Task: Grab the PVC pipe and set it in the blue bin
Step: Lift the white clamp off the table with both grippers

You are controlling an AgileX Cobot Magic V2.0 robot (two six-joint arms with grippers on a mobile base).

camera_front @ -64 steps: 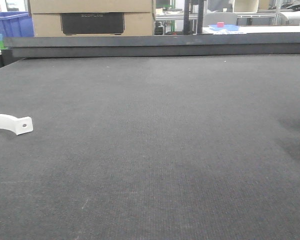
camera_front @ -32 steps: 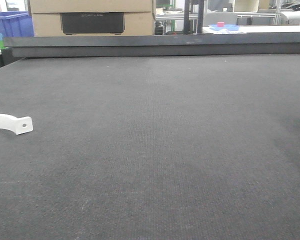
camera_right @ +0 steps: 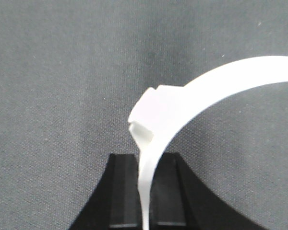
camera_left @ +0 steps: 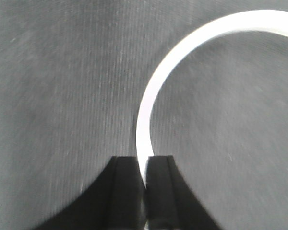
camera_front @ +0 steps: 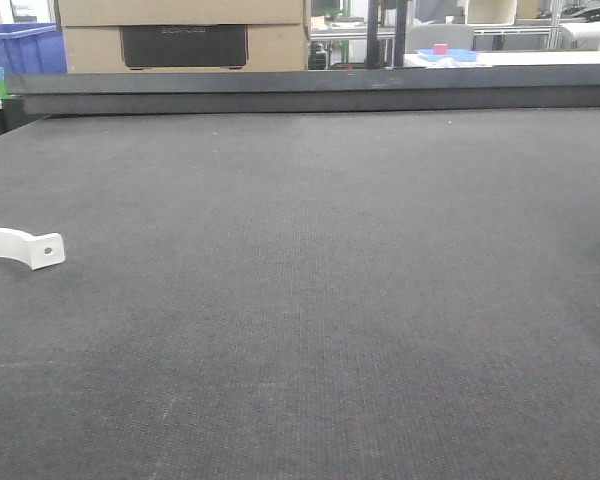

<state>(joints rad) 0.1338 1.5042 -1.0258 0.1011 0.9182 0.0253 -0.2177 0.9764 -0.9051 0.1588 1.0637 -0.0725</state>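
Over grey table [camera_front: 330, 250], left gripper [camera_left: 145, 178] pinched PVC arc [camera_left: 151, 100], right gripper [camera_right: 147, 191] PVC clamp [camera_right: 192, 96]; blue bin [camera_front: 20, 50] at eleven o'clock awaited both.

A pipe clamp [camera_front: 20, 247] lies on the table [camera_front: 330, 300], far left. Behind the table stands a cardboard box [camera_front: 180, 14], a bin [camera_front: 20, 48] just left of it.
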